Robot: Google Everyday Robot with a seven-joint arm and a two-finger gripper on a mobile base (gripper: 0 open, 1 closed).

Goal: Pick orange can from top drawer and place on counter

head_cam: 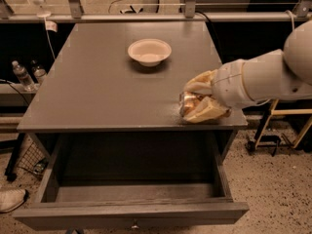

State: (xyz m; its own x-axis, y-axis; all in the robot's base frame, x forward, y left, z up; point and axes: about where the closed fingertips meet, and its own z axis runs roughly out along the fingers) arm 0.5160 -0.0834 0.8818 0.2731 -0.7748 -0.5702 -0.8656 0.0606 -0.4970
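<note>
The orange can (186, 100) shows as a small shiny patch of orange-gold metal with bright glints, most of its body covered, so its markings and ends cannot be made out. It sits clamped in the gripper (189, 104), whose two cream-coloured fingers (201, 83) close on it from the far side and the near side, the jaws narrowed to the can's width and holding it. Can and gripper are over the near right part of the counter (97, 87), close to its near edge and not far from its right edge; the lower finger is a little above the surface, but whether the can itself touches the tabletop cannot be told. The white arm (263, 79) reaches in from the right of the scene, its thick rounded wrist just behind the fingers. The counter is a flat grey top with a dull sheen, and a cream bowl (149, 51) stands on its far middle part, well apart from the can. Below the near edge the top drawer (131, 212) is pulled fully open toward the viewer, its dark interior showing nothing inside and a small metal knob (135, 224) at the middle of its flat front panel. To the left of the counter, lower down, clear water bottles (22, 76) stand in the shadow, and a pale shoe (10, 199) lies on the speckled floor (273, 189) at the near left.
</note>
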